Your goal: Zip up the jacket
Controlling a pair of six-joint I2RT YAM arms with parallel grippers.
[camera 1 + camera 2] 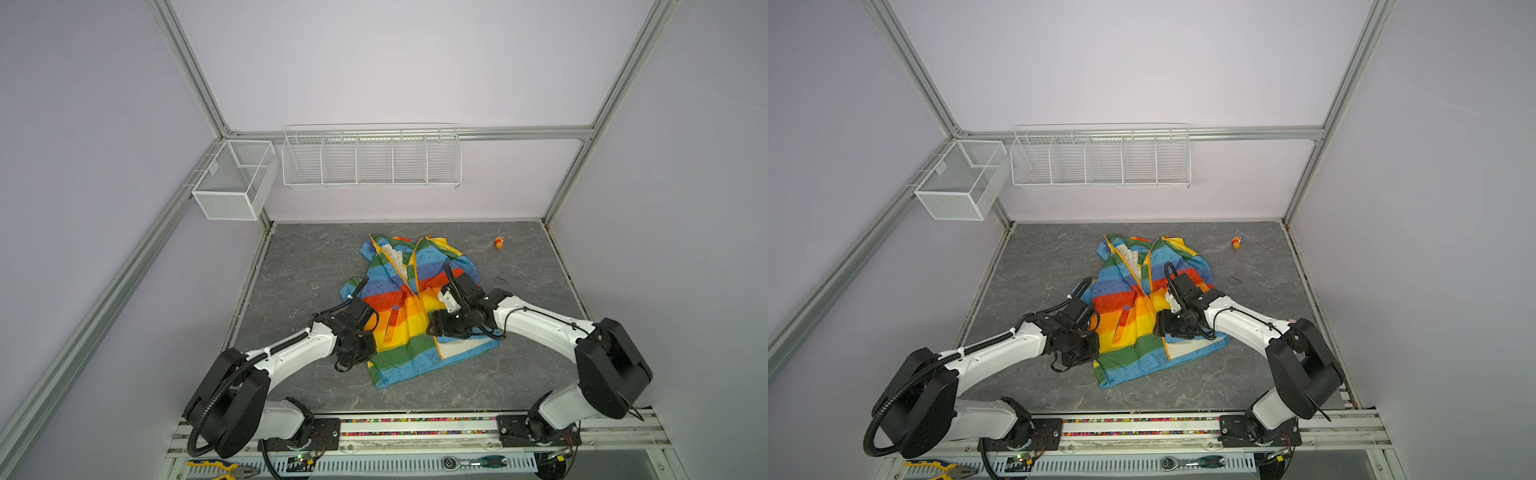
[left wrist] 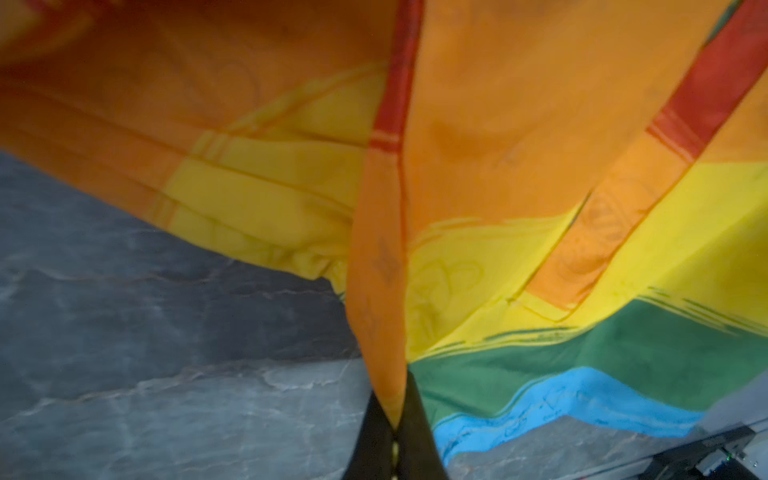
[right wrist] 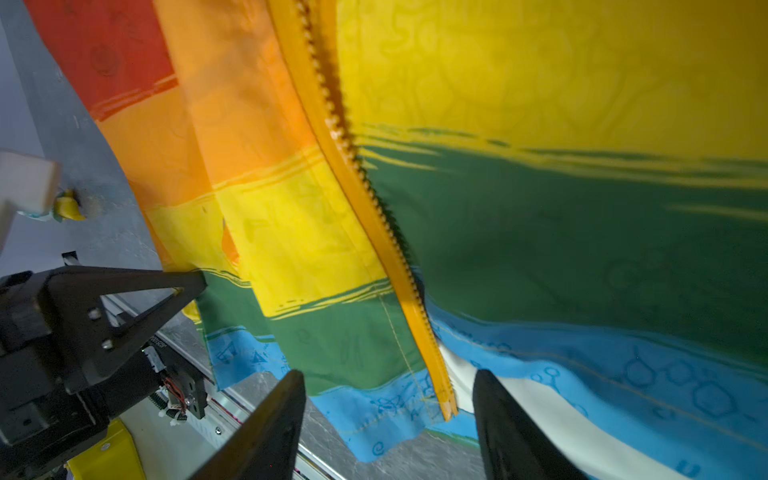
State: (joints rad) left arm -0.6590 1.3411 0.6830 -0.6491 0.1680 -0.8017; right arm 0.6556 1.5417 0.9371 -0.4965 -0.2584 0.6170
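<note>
In both top views the jacket (image 1: 415, 307) lies open mid-tabletop (image 1: 311, 266), collar toward the far edge and hem toward the near edge. The left gripper (image 1: 374, 330) and right gripper (image 1: 432, 326) flank its lower front, we judge to line up the zipper halves. Their jaws are hidden here.

The left wrist view shows what the top views cannot. The left gripper (image 2: 395, 419) is pinched shut on an orange fold, holding it raised off the tabletop.

In the right wrist view, the right gripper (image 3: 388, 376) stands wide and holds nothing, straddling the bottom end of the zipper strip (image 3: 390, 249). Only here do we see the teeth.
</note>
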